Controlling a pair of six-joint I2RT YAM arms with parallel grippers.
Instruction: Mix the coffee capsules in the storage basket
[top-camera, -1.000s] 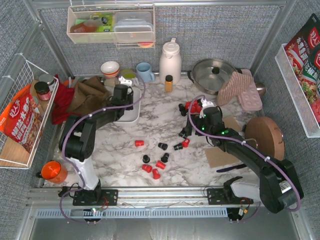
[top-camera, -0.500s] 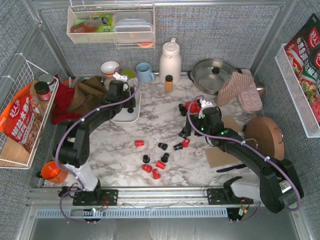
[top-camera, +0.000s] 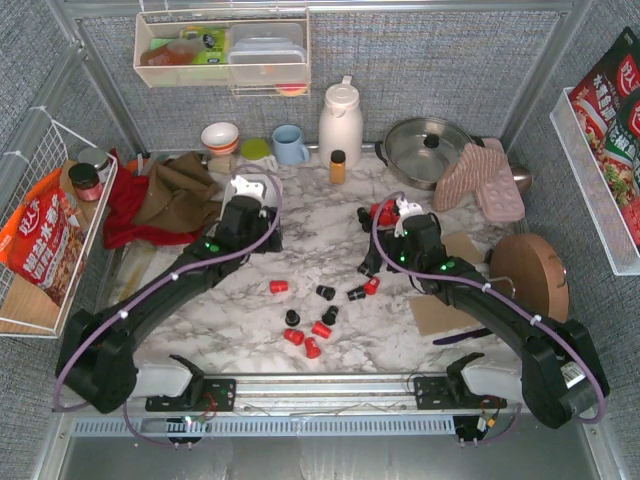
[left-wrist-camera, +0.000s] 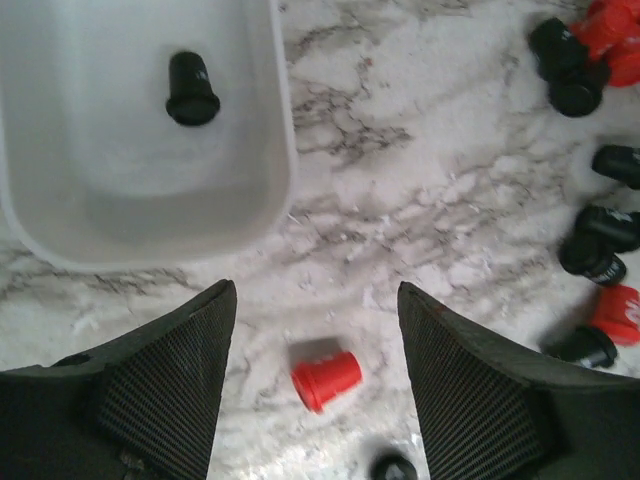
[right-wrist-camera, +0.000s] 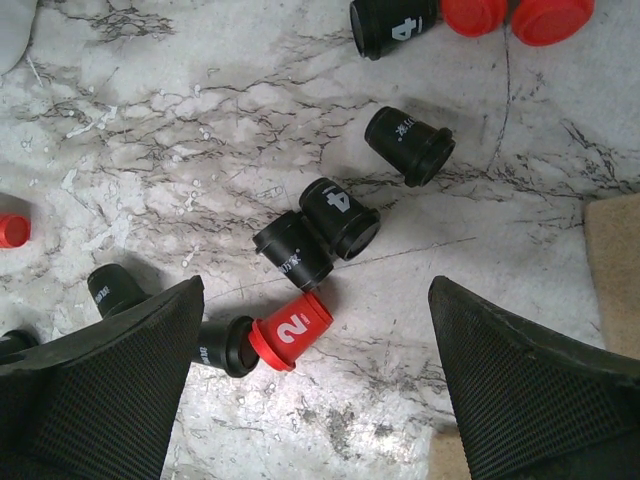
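Note:
The white storage basket (left-wrist-camera: 285, 150) shows at the upper left of the left wrist view, with one black coffee capsule (left-wrist-camera: 192, 90) lying in it. My left gripper (left-wrist-camera: 315, 290) hovers open over the marble just in front of the basket, and a red capsule (left-wrist-camera: 326, 379) lies on its side below the gap. My right gripper (right-wrist-camera: 315, 290) is open above a red capsule marked 2 (right-wrist-camera: 290, 332) and several black ones (right-wrist-camera: 345, 218). Loose red and black capsules (top-camera: 312, 330) are scattered across the middle of the table (top-camera: 300, 250). The left arm hides most of the basket from above.
A white carafe (top-camera: 340, 120), an amber bottle (top-camera: 338, 165), a lidded pot (top-camera: 428, 150) and an oven mitt (top-camera: 485, 180) line the back. A round wooden board (top-camera: 530, 275) and cardboard (top-camera: 440, 312) lie right. Cloths (top-camera: 165, 195) and a wire rack (top-camera: 40, 240) are left.
My left arm has drawn back from over the basket toward the table's middle and its jaws have widened. The right arm has barely moved.

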